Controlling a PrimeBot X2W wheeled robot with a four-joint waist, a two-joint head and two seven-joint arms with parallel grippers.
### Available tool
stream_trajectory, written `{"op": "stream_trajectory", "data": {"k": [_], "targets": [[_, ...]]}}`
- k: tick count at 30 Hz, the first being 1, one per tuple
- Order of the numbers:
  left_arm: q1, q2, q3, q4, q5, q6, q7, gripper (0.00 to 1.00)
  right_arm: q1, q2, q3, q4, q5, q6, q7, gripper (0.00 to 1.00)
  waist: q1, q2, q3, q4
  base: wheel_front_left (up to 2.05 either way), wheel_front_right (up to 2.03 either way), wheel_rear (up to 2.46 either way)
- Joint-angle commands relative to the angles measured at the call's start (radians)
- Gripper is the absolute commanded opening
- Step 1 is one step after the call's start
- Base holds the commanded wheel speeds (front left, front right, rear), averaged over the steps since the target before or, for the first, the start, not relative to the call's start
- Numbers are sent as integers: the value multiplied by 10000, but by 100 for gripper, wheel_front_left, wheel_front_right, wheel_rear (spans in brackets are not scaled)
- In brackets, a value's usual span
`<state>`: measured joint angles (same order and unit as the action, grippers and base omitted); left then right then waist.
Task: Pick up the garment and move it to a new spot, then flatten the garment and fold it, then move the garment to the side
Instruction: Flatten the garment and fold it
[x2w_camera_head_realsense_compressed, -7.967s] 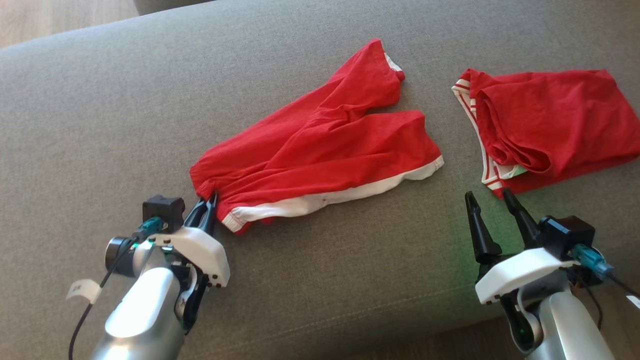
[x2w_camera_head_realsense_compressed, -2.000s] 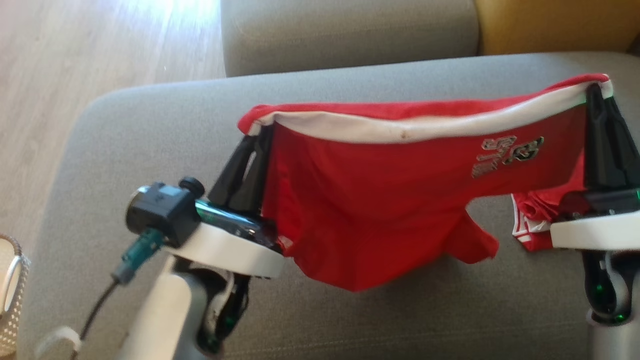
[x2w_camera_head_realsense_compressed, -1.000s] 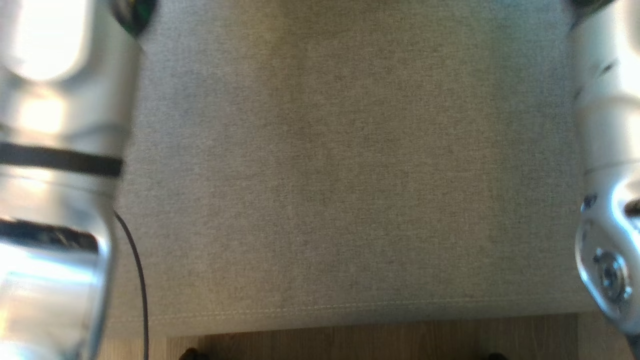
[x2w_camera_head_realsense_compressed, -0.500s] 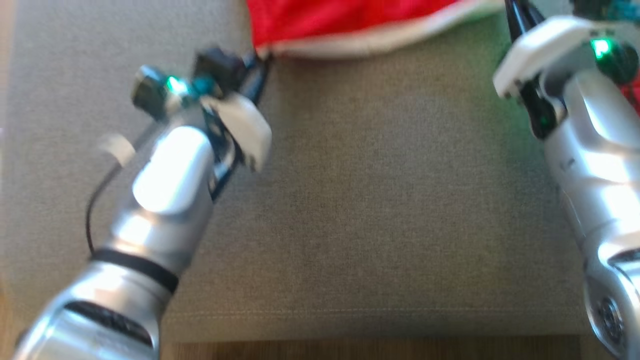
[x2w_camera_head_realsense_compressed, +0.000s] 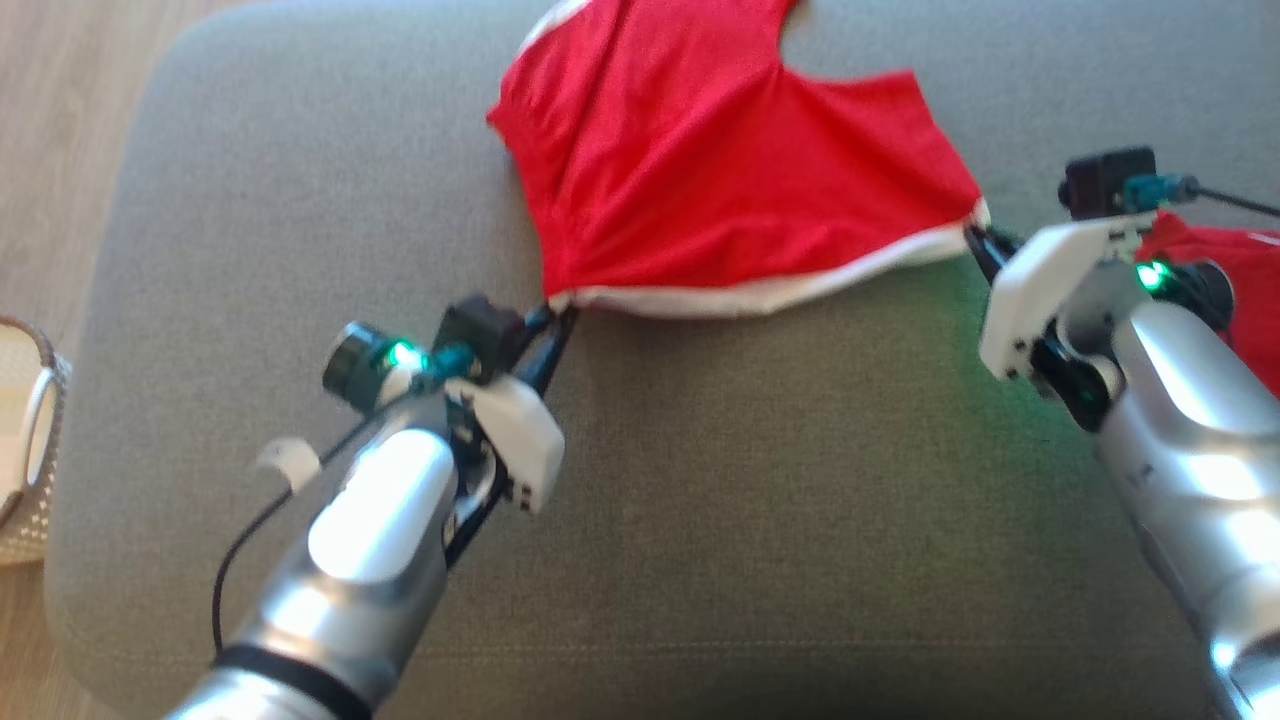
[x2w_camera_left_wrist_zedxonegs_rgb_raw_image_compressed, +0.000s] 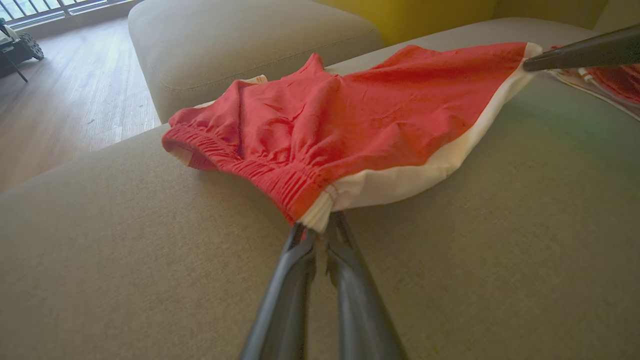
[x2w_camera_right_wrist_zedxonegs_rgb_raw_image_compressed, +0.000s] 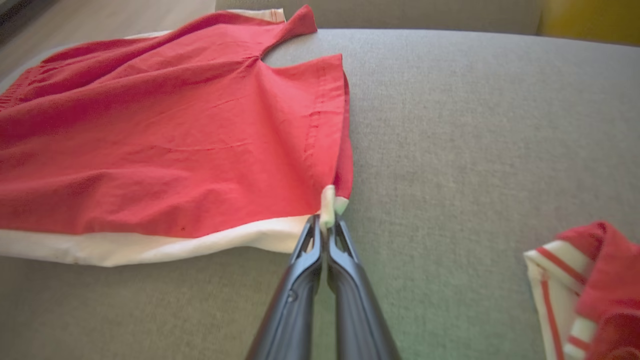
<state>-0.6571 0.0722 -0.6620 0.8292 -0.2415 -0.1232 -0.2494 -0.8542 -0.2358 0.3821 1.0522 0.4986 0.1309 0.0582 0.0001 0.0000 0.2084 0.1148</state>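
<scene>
Two pairs of fingers are clamped shut on the white band of the red shorts (x2w_camera_head_realsense_compressed: 730, 180), the left gripper (x2w_camera_head_realsense_compressed: 563, 318) at one end and the right gripper (x2w_camera_head_realsense_compressed: 975, 238) at the other. The shorts lie spread on a grey sofa (x2w_camera_head_realsense_compressed: 750, 520) standing on a wooden floor (x2w_camera_head_realsense_compressed: 50, 100). The head view takes in a woven basket (x2w_camera_head_realsense_compressed: 25, 440); the left wrist view, a yellow cushion (x2w_camera_left_wrist_zedxonegs_rgb_raw_image_compressed: 425, 15); the right wrist view, a striped red garment (x2w_camera_right_wrist_zedxonegs_rgb_raw_image_compressed: 595, 285) nearby.
</scene>
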Motion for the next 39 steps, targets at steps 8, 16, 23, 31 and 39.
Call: {"op": "stream_trajectory", "data": {"k": [8, 16, 23, 31, 39], "targets": [[1050, 397, -16, -819, -73, 38, -123, 0, 1343, -1646, 1853, -2148, 1641, -2, 2133, 0, -1, 0, -972, 94, 0, 0, 0], [2524, 841, -631, -1559, -589, -49, 20, 0, 2529, -3581, 3195, -4376, 3119, -2, 4963, 0, -1, 0, -1774, -18, 0, 0, 0], [3793, 1843, -2175, -3416, -2441, -71, 492, 0, 3955, -4686, 2864, -5744, 4881, -2, 7507, 0, -1, 0, -2402, 23, 0, 0, 0], [4310, 3448, -3952, -5765, -4357, -73, 1193, 0, 5438, -5858, 1759, -7443, 5408, -2, 9514, 0, -1, 0, -2560, 157, 0, 0, 0], [3998, 3988, -4484, -6713, -5047, -74, 1240, 0, 6305, -5712, -224, -8783, 4807, -2, 10524, 0, -1, 0, -2450, 382, 0, 0, 0]]}}
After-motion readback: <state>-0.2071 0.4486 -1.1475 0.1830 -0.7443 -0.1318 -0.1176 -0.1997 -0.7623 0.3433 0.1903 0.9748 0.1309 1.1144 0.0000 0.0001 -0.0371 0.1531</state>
